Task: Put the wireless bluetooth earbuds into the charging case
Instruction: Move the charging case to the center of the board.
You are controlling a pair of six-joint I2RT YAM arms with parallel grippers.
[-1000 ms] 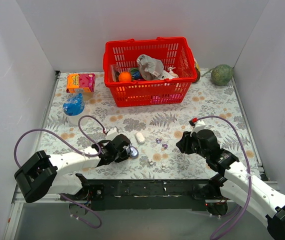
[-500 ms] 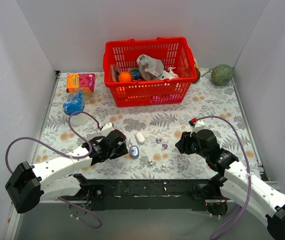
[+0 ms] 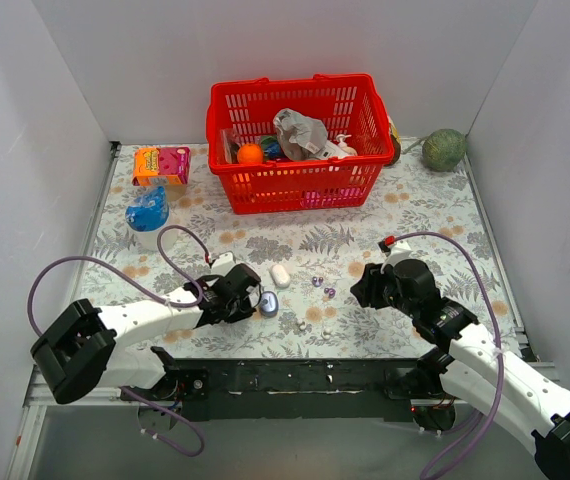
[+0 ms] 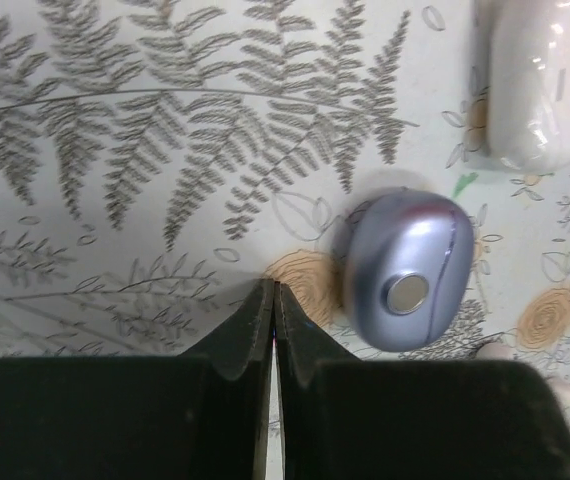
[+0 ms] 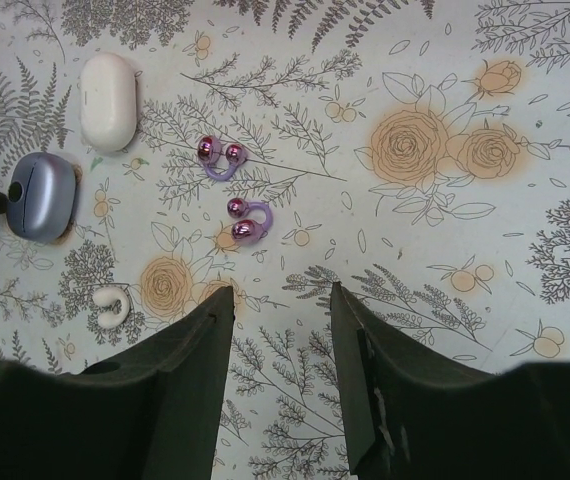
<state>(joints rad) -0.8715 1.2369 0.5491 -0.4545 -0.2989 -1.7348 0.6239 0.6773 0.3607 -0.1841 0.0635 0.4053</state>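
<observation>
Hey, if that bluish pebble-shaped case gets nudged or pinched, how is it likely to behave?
The bluish case looks glossy and rounded, so a nudge would probably make it slide or spin rather than tip. Its domed, smooth sides may well slip out of a pinch.

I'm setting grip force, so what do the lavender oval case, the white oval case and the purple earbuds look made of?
Lavender case: probably smooth plastic with a satin sheen, judging by its soft broad highlight; its round silvery inset looks metallic. White case: glossy hard plastic, given its sharp reflections. Purple earbuds: mirror-glossy beads, likely coated plastic; too small to be sure.
</observation>
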